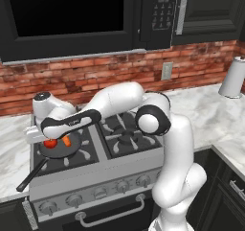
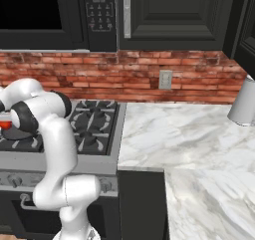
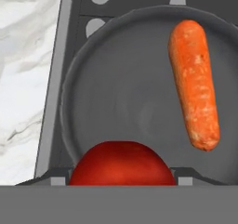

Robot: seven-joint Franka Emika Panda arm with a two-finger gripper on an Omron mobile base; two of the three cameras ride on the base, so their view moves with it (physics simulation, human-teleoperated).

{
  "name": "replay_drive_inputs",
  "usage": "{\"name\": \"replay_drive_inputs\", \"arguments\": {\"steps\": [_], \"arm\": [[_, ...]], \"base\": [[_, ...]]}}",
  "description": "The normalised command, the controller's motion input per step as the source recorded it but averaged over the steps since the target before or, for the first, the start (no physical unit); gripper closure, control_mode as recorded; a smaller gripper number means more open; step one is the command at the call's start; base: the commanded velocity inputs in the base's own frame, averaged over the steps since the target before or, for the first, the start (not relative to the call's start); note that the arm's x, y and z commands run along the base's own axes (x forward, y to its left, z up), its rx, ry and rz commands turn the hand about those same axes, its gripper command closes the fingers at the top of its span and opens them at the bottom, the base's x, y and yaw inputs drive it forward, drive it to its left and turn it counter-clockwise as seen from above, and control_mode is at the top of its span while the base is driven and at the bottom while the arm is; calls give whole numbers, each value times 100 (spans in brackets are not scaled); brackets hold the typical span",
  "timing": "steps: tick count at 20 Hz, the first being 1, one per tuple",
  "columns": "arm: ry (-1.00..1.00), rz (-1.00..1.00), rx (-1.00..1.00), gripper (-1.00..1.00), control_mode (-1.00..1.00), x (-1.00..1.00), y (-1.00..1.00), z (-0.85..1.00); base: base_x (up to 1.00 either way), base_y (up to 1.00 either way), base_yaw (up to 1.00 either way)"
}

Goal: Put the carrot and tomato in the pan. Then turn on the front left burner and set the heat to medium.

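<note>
The black pan (image 3: 74, 79) sits on the front left burner (image 1: 87, 154), its long handle (image 1: 29, 178) pointing toward the stove's front left corner. Inside the pan, on its right half in the hand view, lies the orange carrot (image 3: 194, 83) (image 1: 67, 141). My gripper (image 1: 48, 138) hangs just above the pan's left part, shut on the red tomato (image 3: 122, 165) (image 1: 50, 143). Small grey fingertips (image 3: 58, 179) flank the tomato at both sides. The right base view catches the tomato (image 2: 5, 124) at its left edge, behind my arm.
A row of knobs (image 1: 99, 192) runs along the stove front above the oven handle. Marble counter (image 2: 189, 134) lies on both sides of the stove. A paper towel roll (image 1: 233, 77) stands at the far right. A black microwave (image 1: 72, 14) hangs overhead.
</note>
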Motion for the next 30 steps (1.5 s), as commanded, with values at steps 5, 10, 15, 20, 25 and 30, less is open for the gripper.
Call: {"name": "replay_drive_inputs", "arguments": {"steps": [5,10,15,20,25,30], "arm": [[3,-3,0,100,-100,7,-10,-13],[3,-4,0,100,-100,15,-12,-13],[4,-4,0,100,-100,18,-4,-17],[5,-4,0,100,-100,15,0,-21],[4,-3,0,100,-100,15,0,-19],[2,-1,0,-100,-100,1,2,-2]], "base": [[0,0,0],[0,0,0],[0,0,0],[0,0,0],[0,0,0],[0,0,0]]}}
